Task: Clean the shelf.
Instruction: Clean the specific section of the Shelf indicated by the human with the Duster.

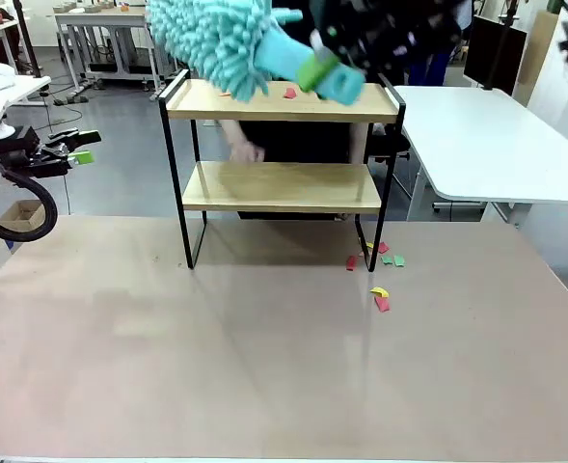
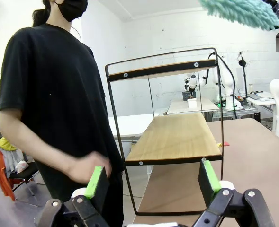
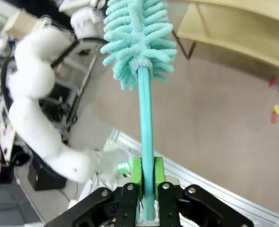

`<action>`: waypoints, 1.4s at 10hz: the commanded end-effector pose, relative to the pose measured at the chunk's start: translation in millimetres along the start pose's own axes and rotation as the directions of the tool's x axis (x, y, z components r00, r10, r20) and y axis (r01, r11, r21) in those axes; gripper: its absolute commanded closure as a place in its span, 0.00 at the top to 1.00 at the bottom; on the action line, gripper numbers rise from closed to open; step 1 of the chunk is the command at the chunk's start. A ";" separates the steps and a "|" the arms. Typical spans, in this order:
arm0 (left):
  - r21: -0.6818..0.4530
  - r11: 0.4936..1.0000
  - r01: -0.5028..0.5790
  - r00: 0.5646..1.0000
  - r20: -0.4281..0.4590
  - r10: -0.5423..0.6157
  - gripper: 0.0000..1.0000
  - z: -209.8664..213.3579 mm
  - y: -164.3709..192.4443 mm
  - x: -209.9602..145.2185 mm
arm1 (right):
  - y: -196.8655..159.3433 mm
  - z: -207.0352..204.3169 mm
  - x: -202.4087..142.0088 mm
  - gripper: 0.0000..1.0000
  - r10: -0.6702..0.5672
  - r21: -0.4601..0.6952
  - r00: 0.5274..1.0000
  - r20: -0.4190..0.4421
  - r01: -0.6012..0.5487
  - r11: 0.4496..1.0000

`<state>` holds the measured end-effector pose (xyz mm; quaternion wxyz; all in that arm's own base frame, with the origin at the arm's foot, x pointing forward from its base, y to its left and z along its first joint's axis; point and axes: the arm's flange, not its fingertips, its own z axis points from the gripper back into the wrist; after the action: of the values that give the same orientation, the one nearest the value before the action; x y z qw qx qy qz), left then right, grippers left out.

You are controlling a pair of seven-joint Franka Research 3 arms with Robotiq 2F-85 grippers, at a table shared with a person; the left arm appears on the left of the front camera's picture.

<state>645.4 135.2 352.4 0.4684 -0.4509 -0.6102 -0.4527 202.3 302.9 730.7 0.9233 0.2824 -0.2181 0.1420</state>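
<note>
Shelf [image 1: 282, 101], light-wood two-tier, black-framed, runs left-right; right gripper [image 3: 148, 172] pinches teal fluffy duster [image 3: 138, 38], left gripper [image 2: 152, 171] spread.

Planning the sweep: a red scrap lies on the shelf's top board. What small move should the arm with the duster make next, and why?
Probably drag the duster rightward across the top of the shelf, pushing the red scrap off the right end. The right gripper is shut on the handle, the head sits over the top's left part, and scraps lie on the table near the right end.
</note>
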 end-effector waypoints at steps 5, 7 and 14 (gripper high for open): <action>0.002 1.000 0.009 1.000 0.003 -0.009 1.00 0.3 -1.8 2.7 | 5.6 -5.6 7.9 0.13 -0.030 -0.025 0.999 0.036 0.031 0.999; 0.002 1.000 0.009 1.000 0.003 -0.009 1.00 0.3 -1.8 2.7 | 7.2 -8.5 10.5 0.13 -0.011 -0.052 1.000 0.013 0.012 0.999; 0.002 1.000 0.009 1.000 0.003 -0.009 1.00 0.3 -1.8 2.7 | 78.8 -116.4 131.4 0.13 -0.194 -0.341 0.965 0.177 0.245 0.907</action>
<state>645.3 135.3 352.0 0.4686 -0.4511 -0.6101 -0.4524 310.3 415.5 726.0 0.9494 0.1655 -0.2670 0.0040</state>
